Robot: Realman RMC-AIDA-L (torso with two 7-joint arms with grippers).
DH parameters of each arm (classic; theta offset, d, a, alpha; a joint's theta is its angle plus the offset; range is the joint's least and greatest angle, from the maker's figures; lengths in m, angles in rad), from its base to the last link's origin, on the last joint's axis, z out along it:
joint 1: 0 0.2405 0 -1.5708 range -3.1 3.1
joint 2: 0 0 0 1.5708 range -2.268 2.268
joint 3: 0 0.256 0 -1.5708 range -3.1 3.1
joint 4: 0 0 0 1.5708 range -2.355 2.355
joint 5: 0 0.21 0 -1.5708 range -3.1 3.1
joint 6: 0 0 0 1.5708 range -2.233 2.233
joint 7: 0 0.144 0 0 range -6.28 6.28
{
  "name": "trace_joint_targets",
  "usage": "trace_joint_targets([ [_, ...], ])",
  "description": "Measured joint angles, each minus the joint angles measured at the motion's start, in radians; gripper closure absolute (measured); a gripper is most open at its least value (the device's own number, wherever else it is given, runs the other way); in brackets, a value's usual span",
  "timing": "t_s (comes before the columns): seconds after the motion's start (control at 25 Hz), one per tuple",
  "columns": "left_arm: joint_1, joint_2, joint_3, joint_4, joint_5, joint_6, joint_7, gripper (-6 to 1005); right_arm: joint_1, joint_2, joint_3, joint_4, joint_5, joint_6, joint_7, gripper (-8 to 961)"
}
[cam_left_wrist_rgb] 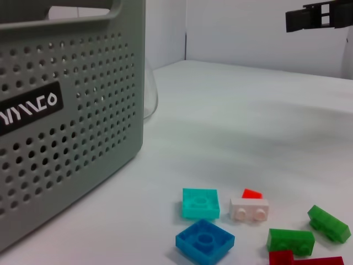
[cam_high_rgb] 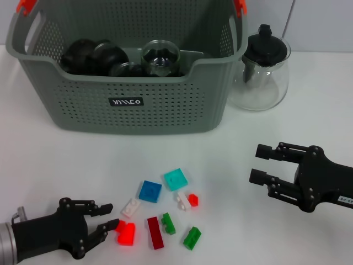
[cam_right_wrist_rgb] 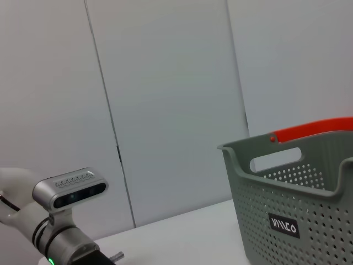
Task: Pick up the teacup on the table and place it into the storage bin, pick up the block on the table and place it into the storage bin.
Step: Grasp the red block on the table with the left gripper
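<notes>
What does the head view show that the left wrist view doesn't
Only the head view shows the cups inside the storage bin, the glass teapot, and the left pincer open beside a bright red block. Both views show the table's far edge against the wall. Both share the bin's labelled front, the right pincer open over the table, the teal block, the blue block and the green blocks.
</notes>
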Motion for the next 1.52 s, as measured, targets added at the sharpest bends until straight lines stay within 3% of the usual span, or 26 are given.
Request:
trace_joint_targets([
  [1.52,-0.004,-0.005,0.02,-0.039,0.008,-0.007,0.003,745,-0.003,-0.003,0.0,0.002,-0.002,-0.001,0.0,396],
])
